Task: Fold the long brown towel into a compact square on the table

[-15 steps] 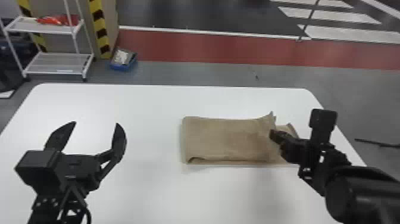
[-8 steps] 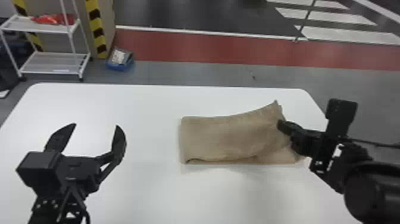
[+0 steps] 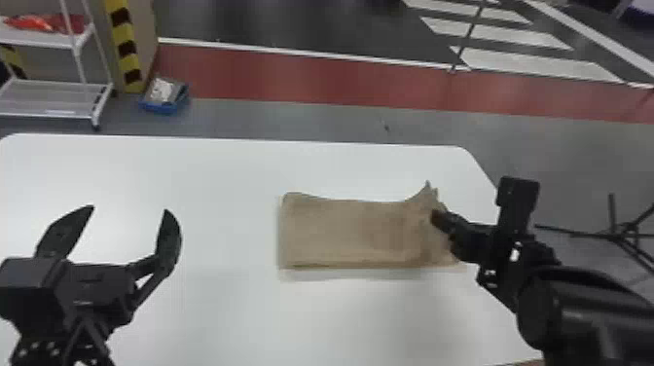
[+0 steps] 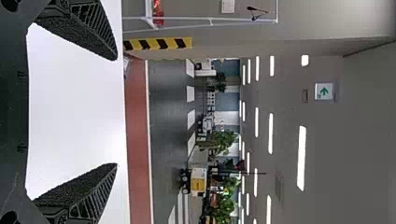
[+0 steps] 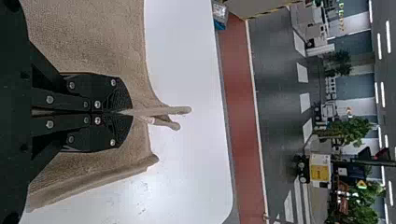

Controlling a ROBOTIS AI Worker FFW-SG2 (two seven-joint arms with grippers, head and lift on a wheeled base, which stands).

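The brown towel (image 3: 340,233) lies as a folded flat rectangle right of the table's middle, its right end raised and bunched. At that end is my right gripper (image 3: 438,219), coming in from the right. In the right wrist view, my right gripper (image 5: 126,112) is shut on a pinched ridge of the towel (image 5: 84,37), and a loose layer lies beside it. My left gripper (image 3: 129,209) stands open over the table's left part, well away from the towel. The left wrist view has my left gripper (image 4: 116,112) with its fingers wide apart, nothing between them.
The white table (image 3: 219,170) has its back edge beyond the towel and its right edge beneath my right arm. Behind it on the floor are a white shelf cart (image 3: 53,100) and a blue box (image 3: 165,97). A black stand's legs (image 3: 618,236) are at the right.
The right gripper went right, then came back left a little. The towel's right end, drawn up toward the right half a second ago, now sits lower and more bunched. The left arm has stayed still.
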